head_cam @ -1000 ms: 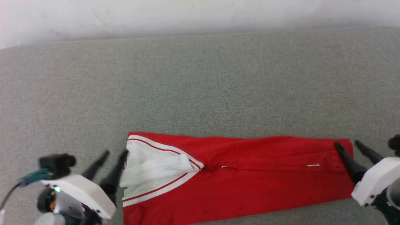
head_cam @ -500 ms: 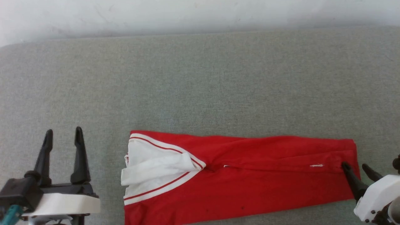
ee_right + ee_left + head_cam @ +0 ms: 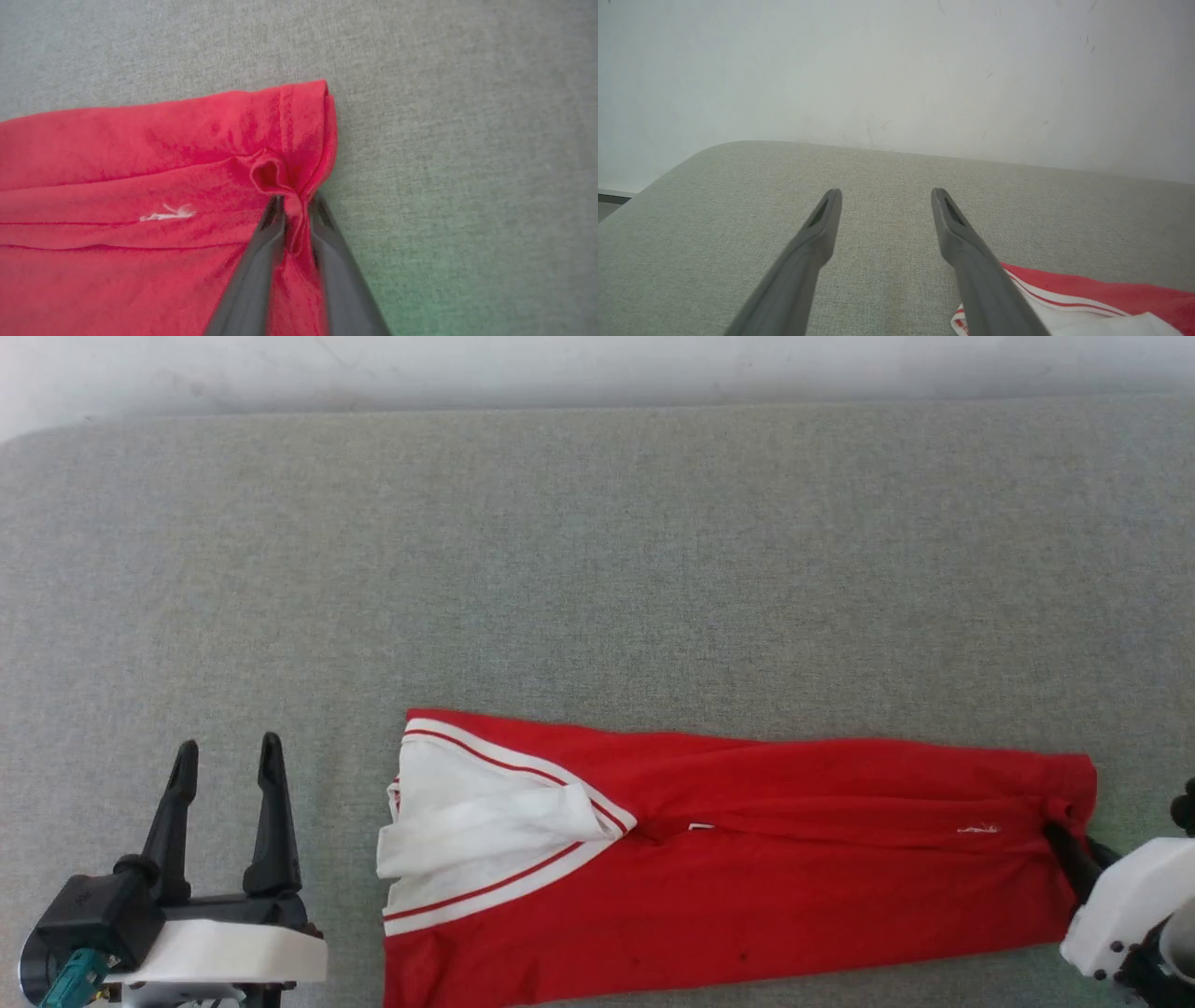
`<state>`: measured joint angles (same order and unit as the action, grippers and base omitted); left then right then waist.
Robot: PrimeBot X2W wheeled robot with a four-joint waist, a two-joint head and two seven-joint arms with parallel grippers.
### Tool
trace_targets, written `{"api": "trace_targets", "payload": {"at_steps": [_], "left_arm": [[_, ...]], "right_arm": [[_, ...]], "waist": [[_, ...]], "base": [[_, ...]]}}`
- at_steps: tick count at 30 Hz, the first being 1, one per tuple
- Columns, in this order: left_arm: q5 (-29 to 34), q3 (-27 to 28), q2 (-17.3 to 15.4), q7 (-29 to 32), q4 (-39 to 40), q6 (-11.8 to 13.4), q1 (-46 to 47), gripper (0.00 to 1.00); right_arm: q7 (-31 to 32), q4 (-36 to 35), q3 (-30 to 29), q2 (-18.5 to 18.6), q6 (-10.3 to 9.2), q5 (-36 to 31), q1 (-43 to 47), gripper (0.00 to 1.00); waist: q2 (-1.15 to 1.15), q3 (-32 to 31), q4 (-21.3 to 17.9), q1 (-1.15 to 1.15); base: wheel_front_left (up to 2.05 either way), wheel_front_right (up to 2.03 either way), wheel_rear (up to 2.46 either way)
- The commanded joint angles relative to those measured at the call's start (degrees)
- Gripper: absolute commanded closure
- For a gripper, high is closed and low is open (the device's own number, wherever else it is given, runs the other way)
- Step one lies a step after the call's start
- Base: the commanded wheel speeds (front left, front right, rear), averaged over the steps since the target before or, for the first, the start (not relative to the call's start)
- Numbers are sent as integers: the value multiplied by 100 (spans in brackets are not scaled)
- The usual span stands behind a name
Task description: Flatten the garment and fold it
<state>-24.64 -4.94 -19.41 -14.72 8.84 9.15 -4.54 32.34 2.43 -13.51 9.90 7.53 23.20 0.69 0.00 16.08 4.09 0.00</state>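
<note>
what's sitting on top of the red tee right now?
A white sleeve lies folded over the garment at its left end; the right claw pinches a fabric bunch at its right edge. Whatever lies under those folds is hidden.

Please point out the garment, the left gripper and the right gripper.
The garment (image 3: 794, 905), head view: red body fabric.
The left gripper (image 3: 229, 747), head view: midway between its open fingertips.
The right gripper (image 3: 296, 201), right wrist view: between fingertips pinching the garment's edge.

Grey-green woven fabric surface (image 3: 597, 569), rounded corner, scuffed white wall (image 3: 597, 364) behind
</note>
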Motion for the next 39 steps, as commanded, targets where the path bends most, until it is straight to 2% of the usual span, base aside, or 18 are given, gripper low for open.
{"api": "trace_targets", "payload": {"at_steps": [1,7,16,20,24,32,39], "left_arm": [[54,54,44,-27,-51,-42,71,0],[73,63,107,-28,-160,-107,-27,0],[111,-21,127,-28,-257,-120,-178,0],[114,-65,139,-28,-321,-123,-255,0],[94,-112,189,-28,-389,-101,-343,0],[54,-172,238,-20,-424,-73,-435,0],[10,-178,231,6,-412,-59,-407,0]], "right_arm": [[129,156,59,-118,-4,-11,33,100],[79,27,-132,246,-4,-301,-190,100],[18,340,-1121,872,-4,-775,-330,100],[-55,331,-1131,987,-4,-796,-281,100],[152,-2,-556,766,-4,-509,-192,100],[977,-1116,1345,301,-4,411,35,100],[1236,-1546,2769,133,-4,753,-471,100]], "waist": [[0,-88,-18,0],[0,-391,-121,0],[0,-683,-115,0],[0,-818,-60,0],[0,-987,-31,0],[0,-1129,78,0],[0,-1059,241,0]], "base": [[0,0,0],[0,0,0],[0,0,0],[0,0,0],[0,0,0],[0,0,0],[0,0,0]]}}
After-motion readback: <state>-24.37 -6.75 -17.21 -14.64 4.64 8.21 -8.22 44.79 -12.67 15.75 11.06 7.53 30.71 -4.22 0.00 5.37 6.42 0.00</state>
